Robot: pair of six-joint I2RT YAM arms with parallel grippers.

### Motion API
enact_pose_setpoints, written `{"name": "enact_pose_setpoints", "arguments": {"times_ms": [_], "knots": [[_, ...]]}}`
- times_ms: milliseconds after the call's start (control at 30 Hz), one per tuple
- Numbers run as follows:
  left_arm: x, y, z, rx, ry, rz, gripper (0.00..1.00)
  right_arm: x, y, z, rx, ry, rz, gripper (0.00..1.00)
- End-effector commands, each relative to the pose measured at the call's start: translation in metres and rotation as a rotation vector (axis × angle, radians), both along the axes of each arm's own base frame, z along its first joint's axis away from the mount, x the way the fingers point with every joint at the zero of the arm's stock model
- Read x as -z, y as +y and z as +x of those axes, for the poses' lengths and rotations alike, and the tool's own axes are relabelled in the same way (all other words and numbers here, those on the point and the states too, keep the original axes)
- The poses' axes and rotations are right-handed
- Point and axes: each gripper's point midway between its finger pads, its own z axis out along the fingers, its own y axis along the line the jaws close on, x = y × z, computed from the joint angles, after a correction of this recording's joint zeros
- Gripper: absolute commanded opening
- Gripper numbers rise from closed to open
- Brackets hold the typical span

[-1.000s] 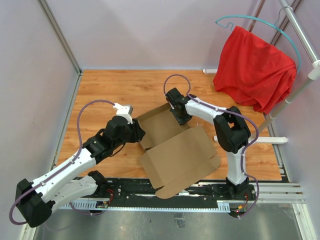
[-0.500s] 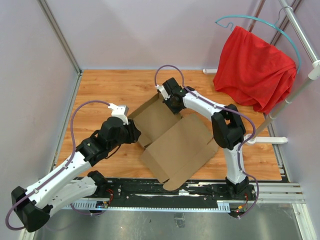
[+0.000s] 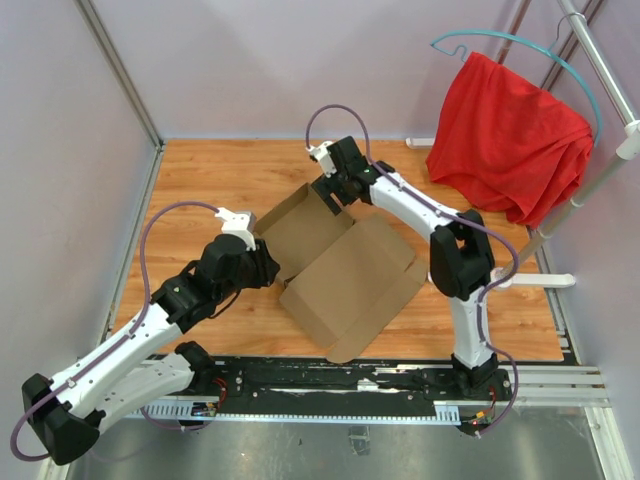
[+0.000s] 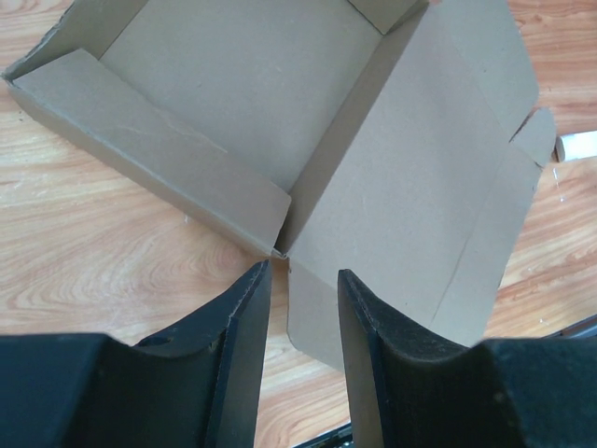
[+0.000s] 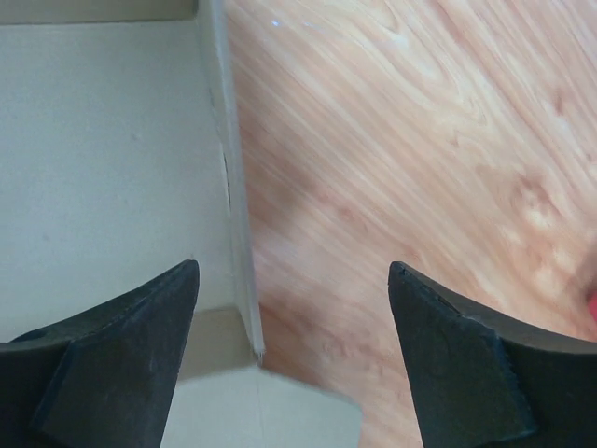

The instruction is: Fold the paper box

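Right gripper [image 5: 291, 273] found released since a second ago, fingers spread wide astride paper box [image 3: 345, 270] wall edge. Box dragged away from bases. Left gripper [image 4: 303, 273] half parted at box corner, grip not determinable. Lid fold judged pending.

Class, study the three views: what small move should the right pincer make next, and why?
Probably move the right pincer away from the upright wall of the paper box, over to the lid's right side: its jaws stand wide apart astride that wall's edge, gripping nothing.
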Motion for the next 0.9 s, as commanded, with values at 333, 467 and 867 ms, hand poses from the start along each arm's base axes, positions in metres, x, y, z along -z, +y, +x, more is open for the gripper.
{"name": "enact_pose_setpoints", "arguments": {"times_ms": [333, 467, 867], "knots": [[-0.002, -0.011, 0.010, -0.016, -0.052, -0.082, 0.41, -0.011, -0.064, -0.144, 0.282, 0.261, 0.748, 0.73], [0.006, -0.015, 0.008, -0.003, -0.035, -0.095, 0.41, 0.000, -0.060, -0.187, 0.264, 0.284, 0.696, 0.78], [0.010, -0.014, 0.000, 0.019, -0.017, -0.099, 0.41, 0.002, -0.147, -0.148, 0.461, 0.018, 0.477, 0.80]]}}
